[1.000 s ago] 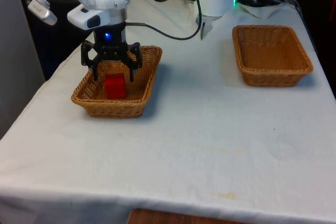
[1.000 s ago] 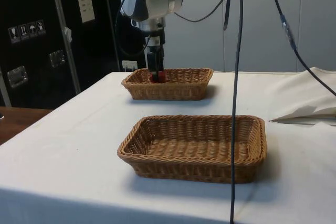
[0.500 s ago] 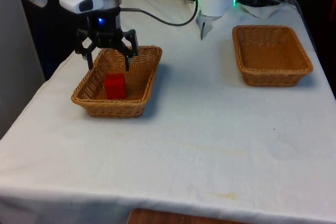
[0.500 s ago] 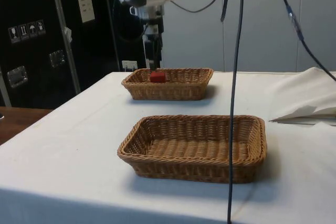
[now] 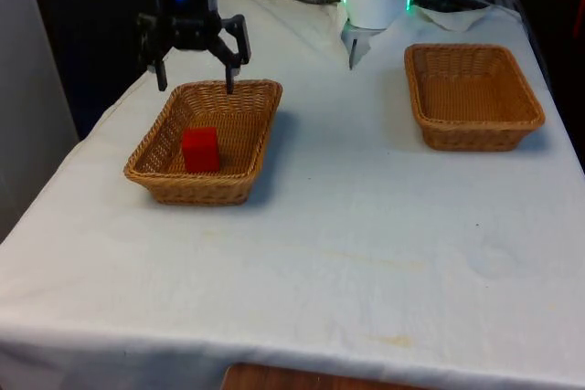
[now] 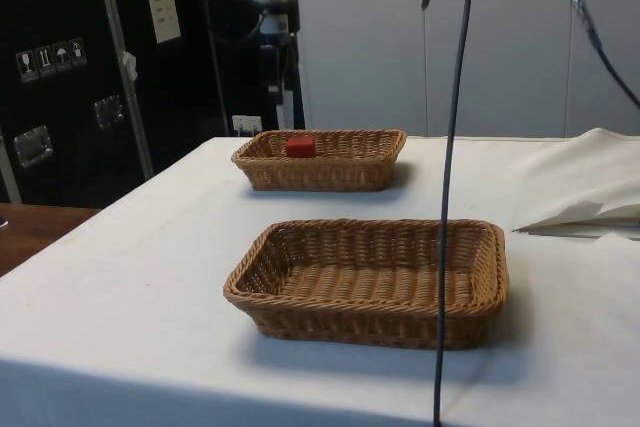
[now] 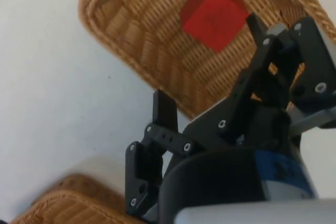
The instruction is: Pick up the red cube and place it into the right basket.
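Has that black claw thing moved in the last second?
Yes. The gripper has risen, open and empty, from around the red cube to above the far rim of the left basket.

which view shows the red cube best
The front view: the red cube sits unobstructed inside the basket on that view's left. The side view shows just its top above the wicker rim. The wrist view shows its upper face, with a finger alongside.

red cube inside wicker basket
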